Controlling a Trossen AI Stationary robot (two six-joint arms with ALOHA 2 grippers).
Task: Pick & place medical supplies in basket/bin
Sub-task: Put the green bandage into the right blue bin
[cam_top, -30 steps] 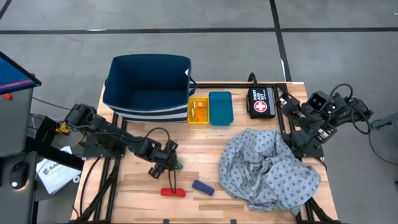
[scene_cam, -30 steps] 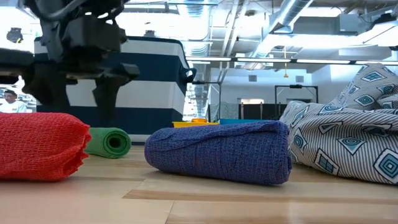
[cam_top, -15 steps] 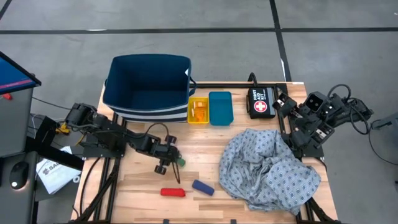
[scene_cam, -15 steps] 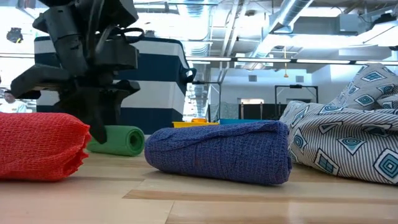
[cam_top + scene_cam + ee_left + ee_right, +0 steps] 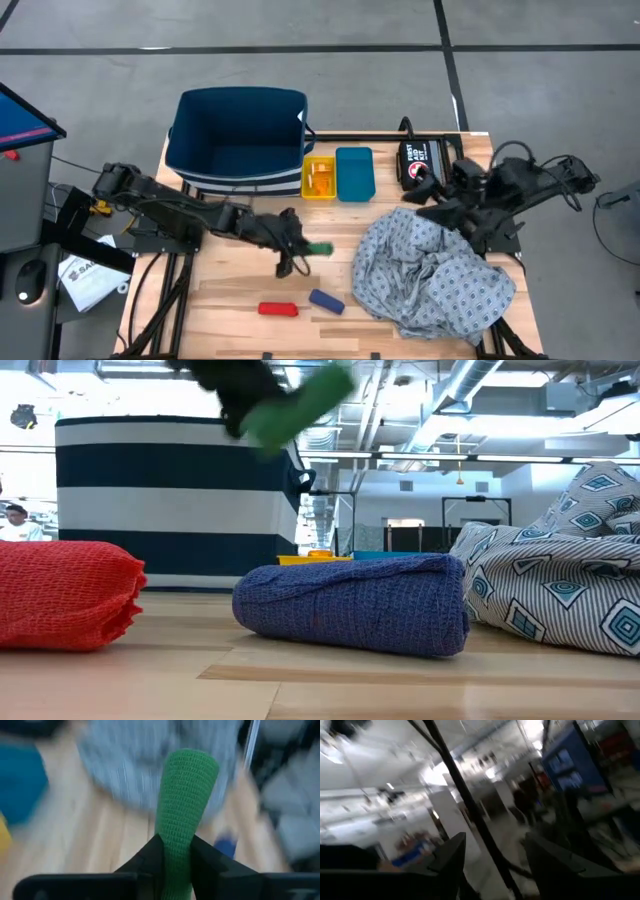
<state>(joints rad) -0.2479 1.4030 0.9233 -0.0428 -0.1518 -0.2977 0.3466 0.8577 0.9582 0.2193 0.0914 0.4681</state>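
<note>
The left arm reaches low and long across the wooden surface (image 5: 225,290), its left gripper (image 5: 297,247) lifted clear with fingers clamped on the small green knitted roll (image 5: 318,248), which lies left-right pointing right toward the grey-blue dotted gown cloth (image 5: 435,270), while the right gripper (image 5: 425,192), fingers parted, hangs near that cloth's far edge.
</note>
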